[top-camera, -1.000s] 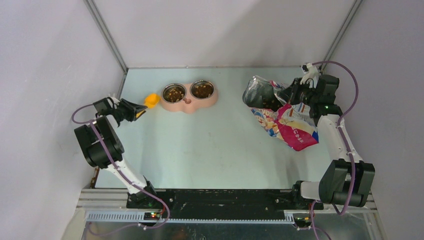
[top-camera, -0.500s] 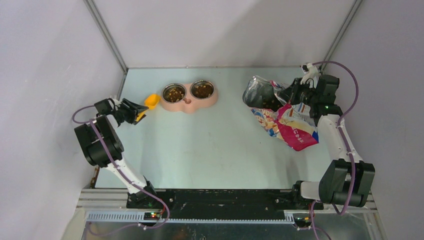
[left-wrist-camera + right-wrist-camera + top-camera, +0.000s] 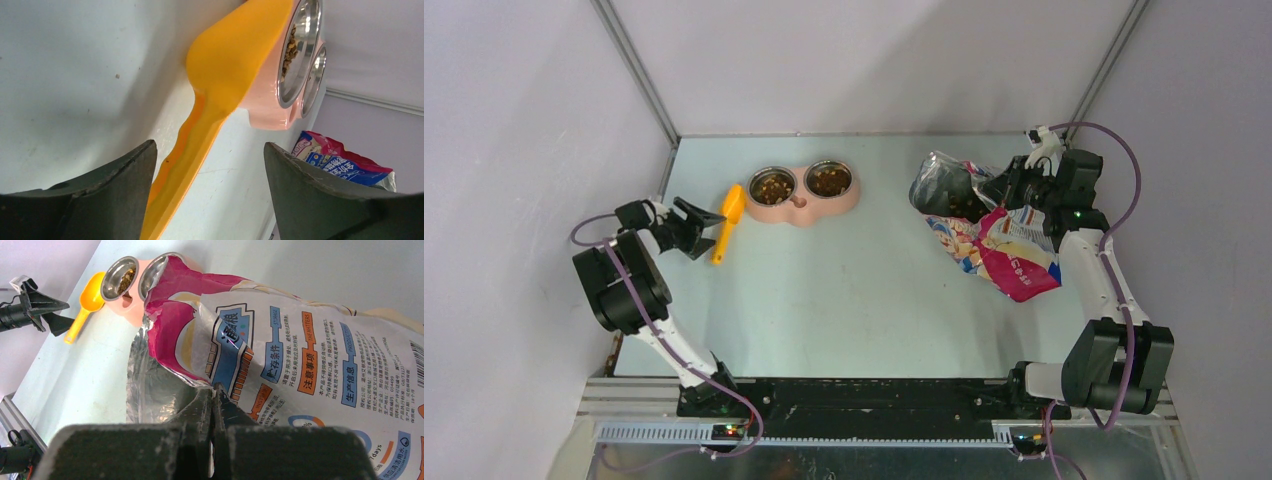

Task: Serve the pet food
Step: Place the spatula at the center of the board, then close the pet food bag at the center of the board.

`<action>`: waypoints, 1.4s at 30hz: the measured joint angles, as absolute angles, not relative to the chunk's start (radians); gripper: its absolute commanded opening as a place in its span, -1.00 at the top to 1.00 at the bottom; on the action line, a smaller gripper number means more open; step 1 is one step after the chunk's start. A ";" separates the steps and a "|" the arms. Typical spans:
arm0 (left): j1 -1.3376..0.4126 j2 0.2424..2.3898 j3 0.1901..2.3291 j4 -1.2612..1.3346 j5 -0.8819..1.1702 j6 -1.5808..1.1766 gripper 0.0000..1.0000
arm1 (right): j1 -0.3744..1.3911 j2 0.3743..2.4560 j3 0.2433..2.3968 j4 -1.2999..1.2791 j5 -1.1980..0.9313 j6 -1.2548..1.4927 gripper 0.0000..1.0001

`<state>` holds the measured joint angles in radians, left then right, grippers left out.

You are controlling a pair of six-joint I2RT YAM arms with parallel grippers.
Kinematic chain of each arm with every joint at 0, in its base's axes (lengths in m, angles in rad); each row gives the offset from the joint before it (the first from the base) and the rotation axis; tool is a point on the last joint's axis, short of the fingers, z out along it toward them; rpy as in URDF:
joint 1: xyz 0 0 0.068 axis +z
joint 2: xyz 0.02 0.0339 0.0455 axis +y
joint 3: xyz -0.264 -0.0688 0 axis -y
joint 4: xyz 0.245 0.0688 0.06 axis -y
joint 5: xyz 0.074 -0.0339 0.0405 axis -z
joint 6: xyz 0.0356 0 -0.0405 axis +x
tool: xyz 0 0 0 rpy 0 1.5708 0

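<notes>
Left gripper [image 3: 701,226]: jaws spread, holding nothing. Yellow scoop [image 3: 727,218]: flat on the table [image 3: 844,300] just ahead, head beside the pink feeder [image 3: 802,210]. Kibble [image 3: 772,187]: in both steel bowls. Right gripper [image 3: 214,392]: pinching the open rim of the cat food bag [image 3: 1004,250].
</notes>
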<state>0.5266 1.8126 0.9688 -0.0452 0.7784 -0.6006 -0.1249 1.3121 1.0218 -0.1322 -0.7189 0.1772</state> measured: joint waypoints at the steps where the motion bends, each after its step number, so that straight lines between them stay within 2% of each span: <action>1: 0.527 1.812 0.969 -0.050 0.778 -0.597 -0.68 | -0.125 1.312 1.022 -0.132 -0.719 0.177 1.00; 13: 0.527 1.723 0.975 -0.142 0.762 -0.564 -0.83 | -0.099 1.294 1.022 -0.139 -0.699 0.170 1.00; 16: 0.527 1.684 0.996 -0.160 0.766 -0.553 -0.98 | -0.047 1.276 1.023 -0.160 -0.660 0.142 1.00; 25: 0.508 1.575 1.107 -0.256 0.818 -0.456 -0.99 | 0.201 1.268 1.073 -0.300 -0.440 -0.007 1.00; 33: 0.313 1.546 1.275 -0.469 0.839 -0.196 -1.00 | 0.382 1.307 1.222 -0.497 -0.261 -0.147 1.00; 42: 0.066 1.537 1.488 -0.624 0.881 0.100 -0.99 | 0.503 1.309 1.446 -0.732 -0.239 -0.255 1.00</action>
